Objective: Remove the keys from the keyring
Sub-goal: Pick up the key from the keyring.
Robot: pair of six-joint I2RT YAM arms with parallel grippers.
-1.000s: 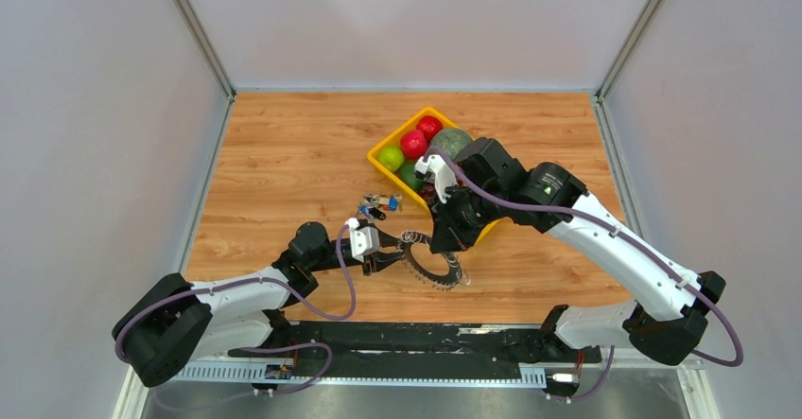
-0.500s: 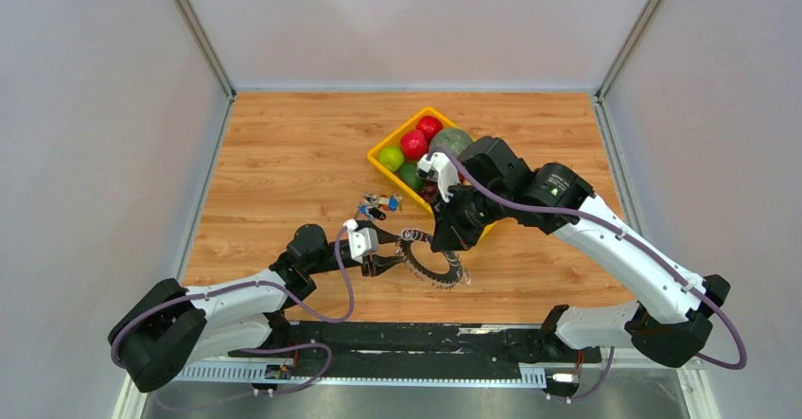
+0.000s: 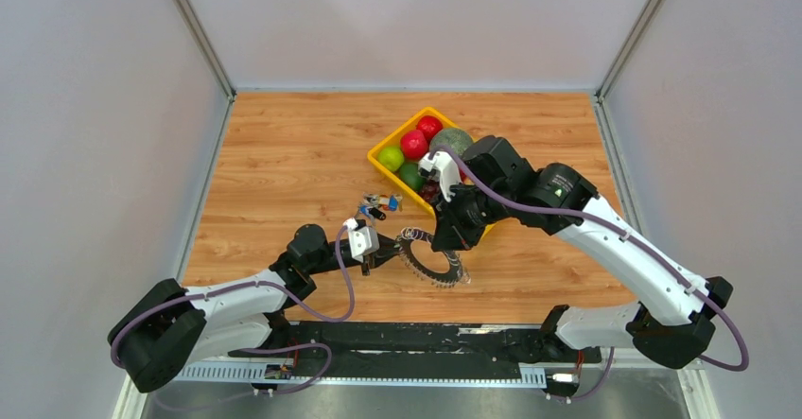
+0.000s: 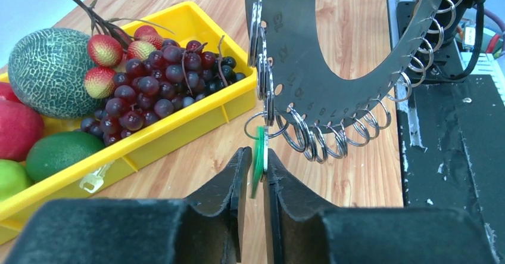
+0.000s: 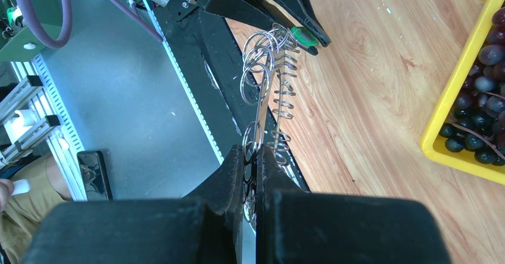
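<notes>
The keyring [image 3: 433,264] is a dark flat ring held upright well above the table, between the two arms. Small silver loops are strung along its outer edge, a saw-toothed fringe from above. My right gripper [image 5: 250,157] is shut on the ring's upper edge [image 5: 262,97] and carries it. A green tag [image 4: 259,142] hangs from one loop at the ring's lower left. My left gripper [image 4: 257,157] has closed round this tag, which sits tilted between the two narrow fingers. In the top view the left gripper [image 3: 383,259] reaches in from the left.
A yellow bin [image 3: 378,150] behind the ring holds a melon [image 4: 50,73], grapes [image 4: 161,73], strawberries, apples and limes. A small bunch with coloured heads [image 3: 378,202] lies on the wood left of the bin. A black rail [image 3: 426,339] runs along the near edge.
My left gripper spread wider, then narrowed again round the green tag, shifting slightly. The right gripper and the keyring have barely moved.
</notes>
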